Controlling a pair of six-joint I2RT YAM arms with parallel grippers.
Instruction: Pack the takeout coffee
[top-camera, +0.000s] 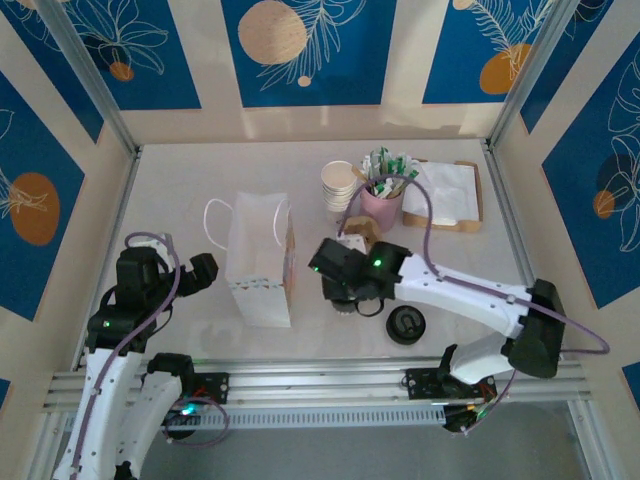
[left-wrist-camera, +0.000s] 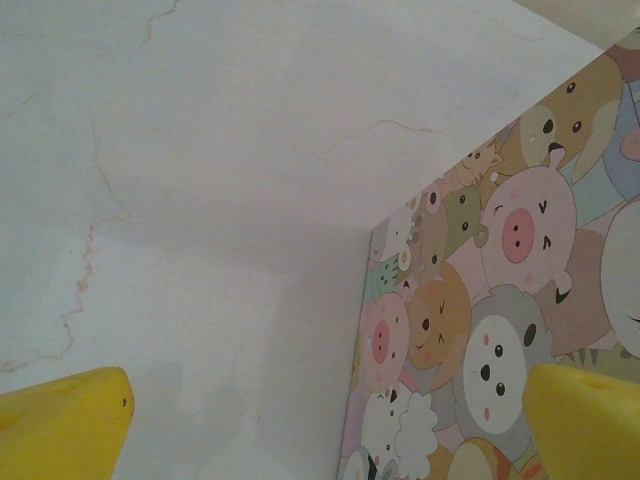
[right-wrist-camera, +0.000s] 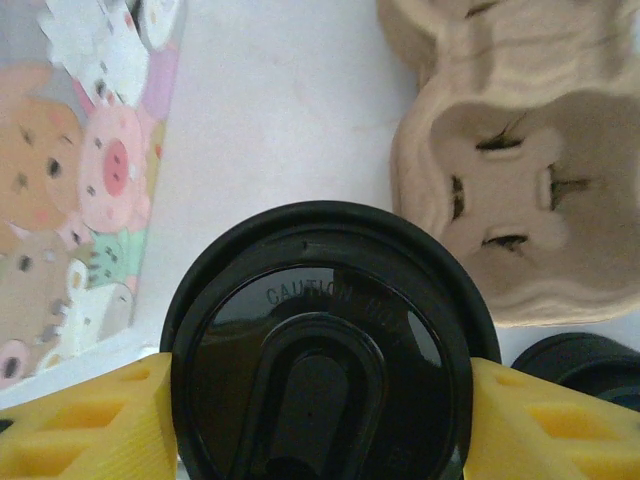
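A coffee cup with a black lid (right-wrist-camera: 320, 350) sits between my right gripper's yellow fingers (right-wrist-camera: 90, 425), which press on both sides of the lid. In the top view my right gripper (top-camera: 345, 285) holds this cup just right of the white paper bag (top-camera: 260, 262) printed with cartoon animals. The cardboard cup carrier (right-wrist-camera: 500, 150) lies just behind the cup and appears as a brown shape (top-camera: 358, 235) from above. My left gripper (top-camera: 200, 272) stands open at the bag's left side. Its yellow fingertips (left-wrist-camera: 60, 420) are far apart, and the bag's printed face (left-wrist-camera: 490, 300) fills the right of that view.
A loose black lid (top-camera: 406, 324) lies on the table to the right of the held cup. At the back stand a stack of paper cups (top-camera: 338, 186), a pink cup of sachets (top-camera: 383, 200) and napkins on a wooden tray (top-camera: 447, 193).
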